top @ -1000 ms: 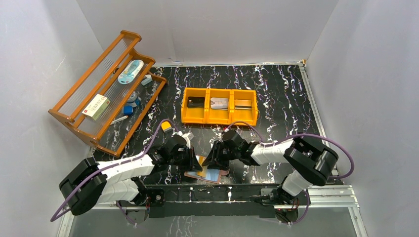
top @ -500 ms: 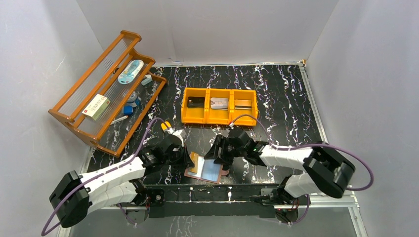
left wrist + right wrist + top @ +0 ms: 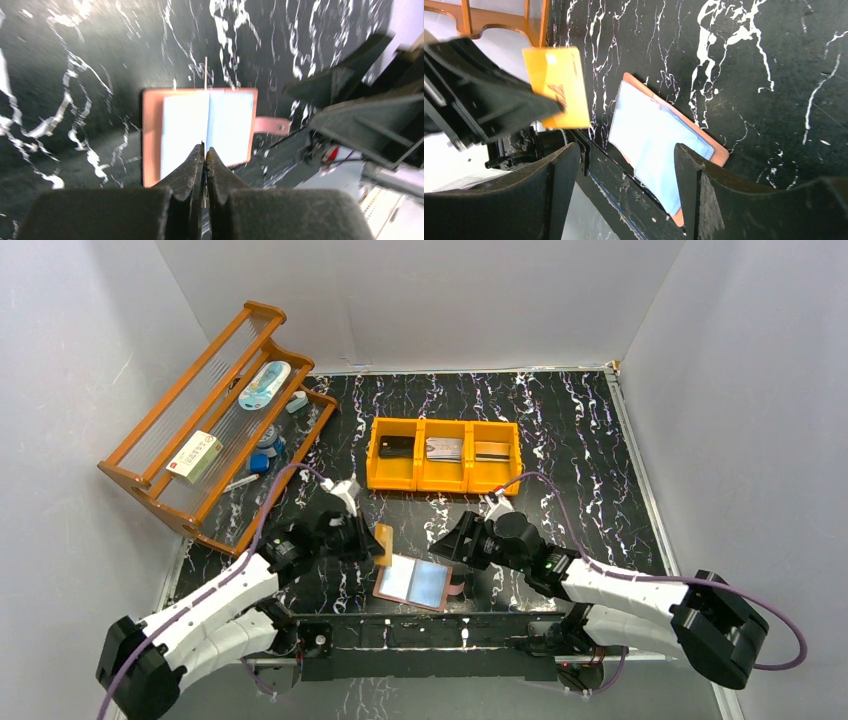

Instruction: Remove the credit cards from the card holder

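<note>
The card holder (image 3: 414, 583) lies unfolded on the black table, pink outside with pale blue lining up; it also fills the middle of the left wrist view (image 3: 200, 132). My left gripper (image 3: 372, 542) is shut on a yellow-orange credit card (image 3: 384, 544), held on edge just above and left of the holder. The right wrist view shows that card (image 3: 556, 85) clear of the card holder (image 3: 659, 135). My right gripper (image 3: 447, 545) hovers open at the holder's right side, nothing between its fingers (image 3: 684, 165).
An orange three-compartment tray (image 3: 445, 480) behind the holder has a flat card in each compartment. A wooden rack (image 3: 150, 480) with small items stands at the back left. The table's near edge rail (image 3: 430, 625) runs just below the holder.
The left gripper has pulled the yellow-orange card up and to the left, out of the holder. The right gripper has opened, let go of the holder and drawn back to the right.
</note>
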